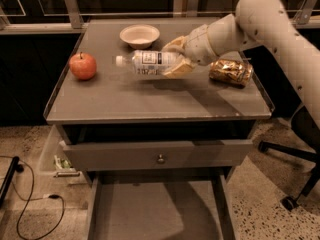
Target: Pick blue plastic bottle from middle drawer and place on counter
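The blue plastic bottle (pixel 147 62) lies sideways in my gripper (pixel 176 58), white cap pointing left, held just above the counter (pixel 150 96) near its middle back. My gripper is shut on the bottle's right end; one finger shows above it and one below. The arm comes in from the upper right. The middle drawer (pixel 155 211) stands pulled open at the bottom, its flat grey floor bare.
A red apple (pixel 82 65) sits at the counter's left. A white bowl (pixel 139 35) stands at the back. A shiny golden-brown packet (pixel 230 71) lies at the right. A drawer front with a round knob (pixel 160 158) is slightly open. An office chair base (pixel 290 154) stands at right.
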